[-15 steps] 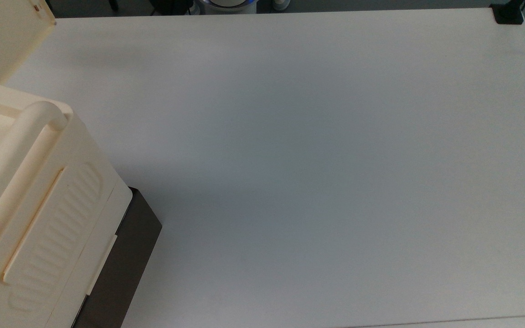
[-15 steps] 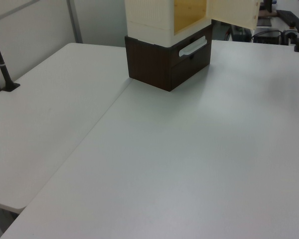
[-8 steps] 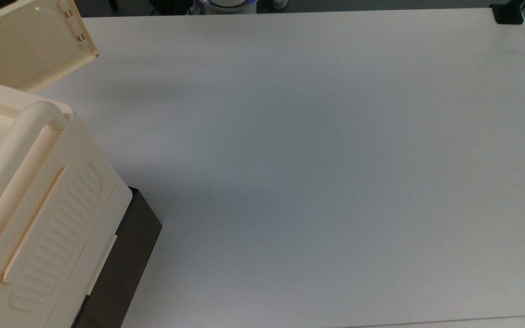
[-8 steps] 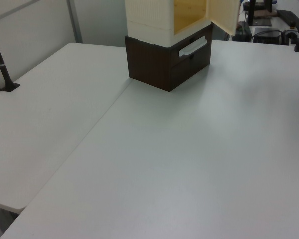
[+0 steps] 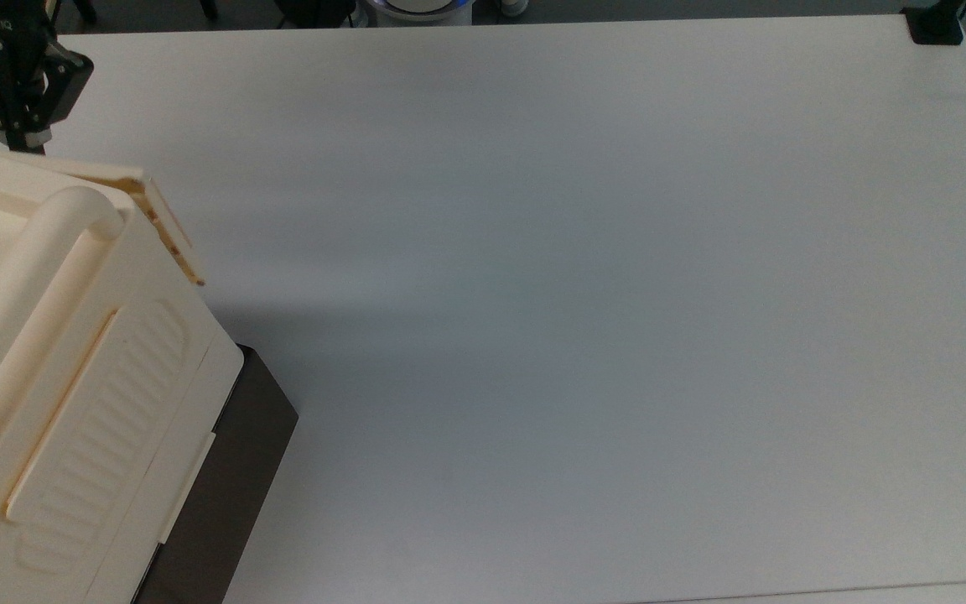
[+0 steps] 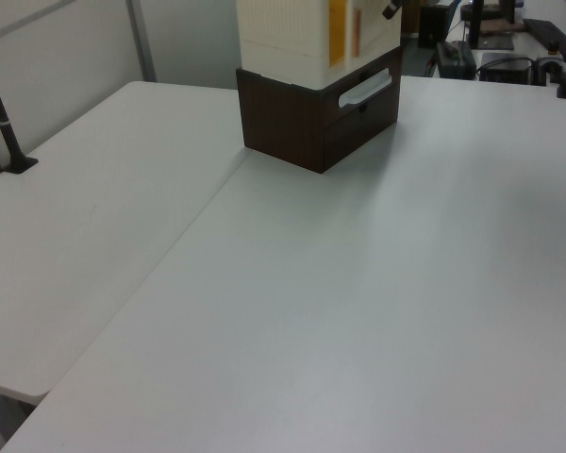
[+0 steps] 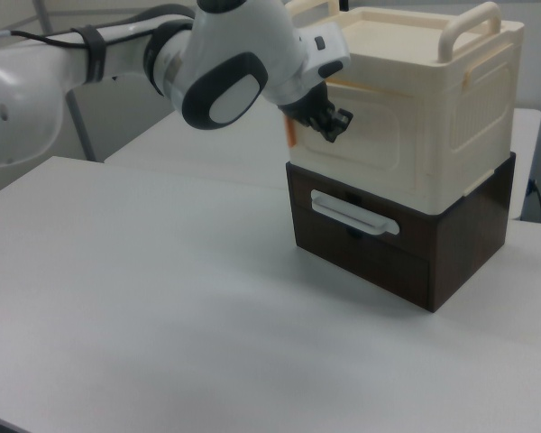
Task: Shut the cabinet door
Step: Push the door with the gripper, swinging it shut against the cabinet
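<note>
The cabinet [image 5: 72,377] is a cream box with a thick top handle, standing on a dark brown base [image 5: 231,470] at the top view's left. The cabinet door [image 5: 168,231] is nearly against the cabinet front, and its brown-stained narrow edge shows. In the left view, a thin yellow slit of the interior [image 6: 338,28] shows beside the door [image 6: 370,28]. My gripper [image 5: 23,134] is at the top view's upper left, right behind the door's outer face. In the right view, the gripper [image 7: 334,124] rests against the door [image 7: 379,149].
The white table [image 5: 584,294] stretches wide to the top view's right. A black clamp [image 5: 936,25] sits at its far right corner. The brown base has a drawer with a white handle [image 7: 354,214]. A second table with a black post [image 6: 5,123] adjoins at the left view's left.
The door has swung from wide open to almost shut against the cabinet. The gripper has come into the top view at the upper left, following the door.
</note>
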`<state>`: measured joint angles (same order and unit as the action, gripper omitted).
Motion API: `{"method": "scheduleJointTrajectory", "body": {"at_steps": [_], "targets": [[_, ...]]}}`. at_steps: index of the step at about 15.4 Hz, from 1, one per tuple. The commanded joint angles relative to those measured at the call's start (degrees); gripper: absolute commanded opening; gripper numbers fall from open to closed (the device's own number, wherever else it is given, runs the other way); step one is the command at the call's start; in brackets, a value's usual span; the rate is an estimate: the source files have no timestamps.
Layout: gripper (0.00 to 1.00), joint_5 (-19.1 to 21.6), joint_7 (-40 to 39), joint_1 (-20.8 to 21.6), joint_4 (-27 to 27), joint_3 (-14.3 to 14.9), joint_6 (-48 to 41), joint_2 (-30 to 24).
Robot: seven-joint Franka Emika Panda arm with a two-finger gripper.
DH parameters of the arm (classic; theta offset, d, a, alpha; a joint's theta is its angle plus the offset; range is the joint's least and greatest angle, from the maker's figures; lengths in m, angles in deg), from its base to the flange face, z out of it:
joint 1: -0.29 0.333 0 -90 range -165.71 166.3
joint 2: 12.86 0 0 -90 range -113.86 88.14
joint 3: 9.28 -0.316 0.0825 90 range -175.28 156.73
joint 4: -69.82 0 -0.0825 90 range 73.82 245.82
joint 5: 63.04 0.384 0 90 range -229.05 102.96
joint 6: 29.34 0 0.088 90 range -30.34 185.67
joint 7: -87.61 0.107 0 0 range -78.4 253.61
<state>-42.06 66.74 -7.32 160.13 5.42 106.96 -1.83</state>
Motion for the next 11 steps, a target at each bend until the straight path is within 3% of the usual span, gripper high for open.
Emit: {"method": "scheduleJointTrajectory", "body": {"at_steps": [1, 6, 11], "targets": [[0.0, 1.7, 4.3, 0.0, -2.2, -0.7, 5.9, 3.1], [0.0, 0.9, 1.9, 0.1, -0.3, -0.7, 3.3, 0.9], [0.0, -3.7, -5.0, 0.0, -0.4, -0.7, -14.9, -2.3]]}}
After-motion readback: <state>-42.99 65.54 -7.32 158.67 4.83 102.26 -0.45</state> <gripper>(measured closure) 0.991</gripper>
